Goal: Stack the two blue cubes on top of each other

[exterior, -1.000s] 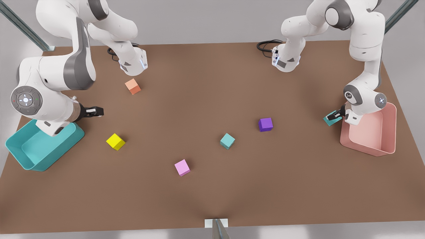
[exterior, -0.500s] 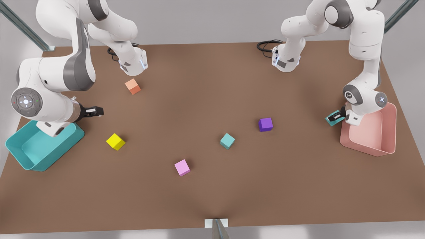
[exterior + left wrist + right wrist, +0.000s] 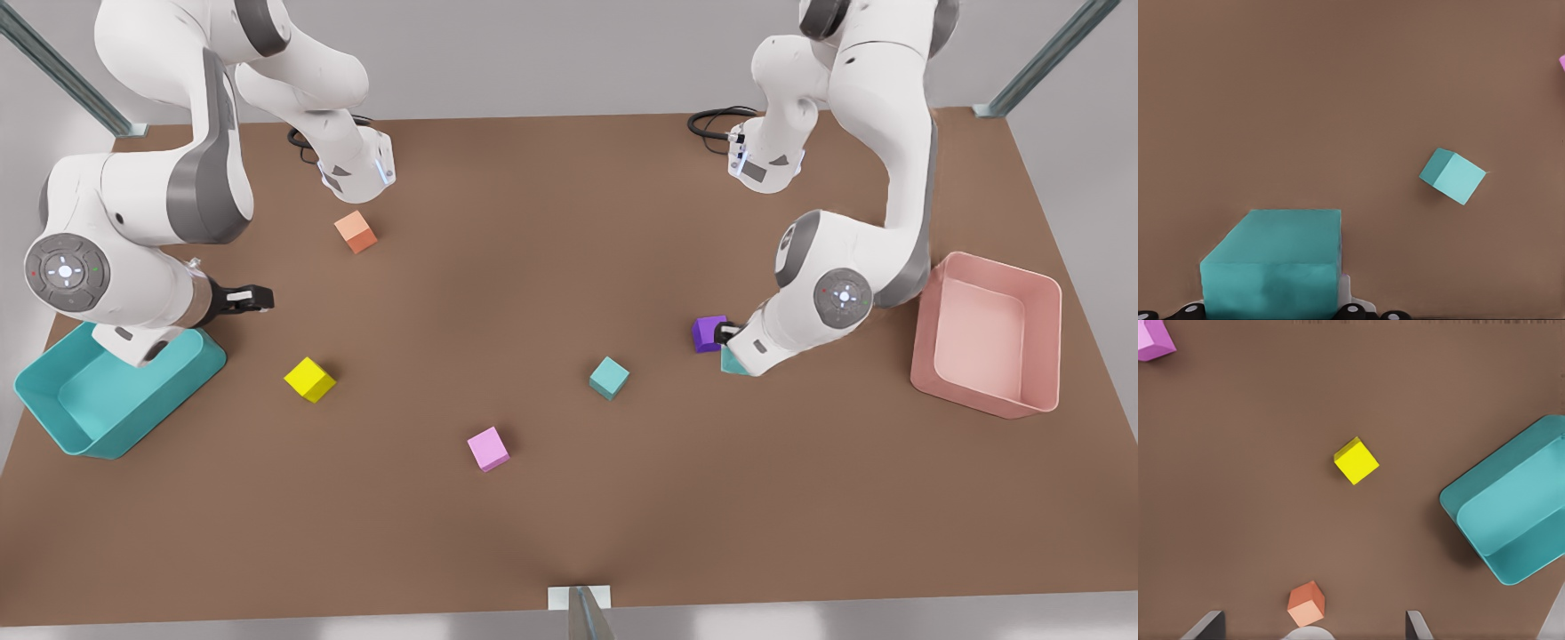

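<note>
Carry in progress: held cube swung away from the pink bin toward its partner.

Nearest, small teal matte cube (image 3: 609, 378) resting on brown tabletop (image 3: 569, 516), in the same spot as a second ago. Just beyond, toward the front view's right, left gripper (image 3: 729, 340) clamped on second small teal matte cube (image 3: 730, 361), apparently lifted off the surface. Was beside pale pink plastic bin (image 3: 987, 398) a second ago; now hangs just beside small purple cube (image 3: 709, 331), near the resting cube yet apart from it. Suggests most of the transfer done; left to do: short travel over the partner, squaring up, lowering, letting go. Farther off at the front view's left, right gripper (image 3: 253, 299), fingers spread and empty, waits by large teal bin (image 3: 53, 404).
</note>
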`<state>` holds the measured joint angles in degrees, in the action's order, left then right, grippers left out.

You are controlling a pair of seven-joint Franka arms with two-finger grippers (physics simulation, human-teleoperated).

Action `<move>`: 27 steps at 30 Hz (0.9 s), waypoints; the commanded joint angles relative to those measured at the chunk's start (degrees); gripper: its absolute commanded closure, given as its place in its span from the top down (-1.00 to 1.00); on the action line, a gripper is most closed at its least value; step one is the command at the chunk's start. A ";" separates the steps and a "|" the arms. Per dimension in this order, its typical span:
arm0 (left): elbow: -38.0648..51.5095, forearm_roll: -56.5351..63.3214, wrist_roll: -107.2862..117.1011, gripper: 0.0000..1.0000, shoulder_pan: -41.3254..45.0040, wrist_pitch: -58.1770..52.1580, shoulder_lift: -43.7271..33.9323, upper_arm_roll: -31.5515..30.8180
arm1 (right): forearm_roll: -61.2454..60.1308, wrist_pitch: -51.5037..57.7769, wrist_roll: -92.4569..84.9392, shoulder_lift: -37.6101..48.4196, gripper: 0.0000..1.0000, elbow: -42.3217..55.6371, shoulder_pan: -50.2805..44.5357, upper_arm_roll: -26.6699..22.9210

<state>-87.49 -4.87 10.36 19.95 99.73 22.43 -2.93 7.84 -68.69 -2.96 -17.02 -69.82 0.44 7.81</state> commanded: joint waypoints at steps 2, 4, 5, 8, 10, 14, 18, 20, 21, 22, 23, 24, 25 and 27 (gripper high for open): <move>8.64 1.26 29.27 0.27 7.99 -6.65 9.12 -0.15 | 0.07 0.05 -0.38 0.06 1.00 0.03 0.00 0.01; 13.38 1.26 33.31 0.27 12.82 -4.20 14.29 -0.15 | 0.07 0.05 -0.38 0.06 1.00 0.03 0.00 0.01; 16.29 1.26 33.67 0.27 14.58 -3.06 16.94 -0.15 | 0.07 0.05 -0.38 0.06 1.00 0.03 0.00 0.01; 16.29 1.00 33.76 0.27 15.47 8.19 20.28 -0.15 | 0.07 0.05 -0.38 -0.12 1.00 0.03 0.00 0.01; 16.29 0.83 33.67 0.27 15.47 9.43 20.55 -0.15 | 0.07 0.05 -0.38 -0.12 1.00 0.03 -0.09 0.10; 15.24 0.82 33.59 0.27 15.47 9.08 22.13 -0.24 | -0.02 0.05 -0.38 -0.20 1.00 0.03 -0.09 0.10; 14.71 0.74 33.67 0.27 15.47 8.99 23.01 -0.94 | 0.07 0.05 -0.38 -0.29 1.00 0.12 -0.09 0.10; 14.71 0.82 33.67 0.27 15.47 9.08 23.36 -0.94 | -0.02 0.05 -0.30 -0.38 1.00 0.12 -0.09 0.10; 14.80 0.82 33.67 0.27 15.47 9.08 23.36 -0.94 | -0.02 0.05 -0.38 -0.38 1.00 0.12 -0.09 0.10; 14.80 0.91 33.67 0.27 15.12 9.25 23.45 -0.85 | 0.07 0.05 -0.38 -0.38 1.00 0.12 -0.09 0.10; 14.80 1.09 33.67 0.27 14.76 9.25 23.45 -0.85 | 0.07 0.14 -0.38 -0.47 1.00 0.12 0.00 0.10; 14.80 1.09 33.67 0.28 14.24 9.25 23.45 -0.85 | -0.02 0.31 -0.38 -0.47 1.00 0.12 -0.09 0.10; 14.80 1.09 33.67 0.27 14.06 9.25 23.45 -0.85 | -0.02 0.40 -0.38 -0.55 1.00 0.12 -0.09 0.18; 14.71 1.09 33.59 0.27 13.80 9.25 23.45 -0.85 | -0.29 0.40 -0.38 -0.99 1.00 0.21 -0.18 0.36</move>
<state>-72.77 -3.57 36.65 33.84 108.57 46.05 -3.83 7.77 -68.49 -3.27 -18.03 -69.62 0.28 8.10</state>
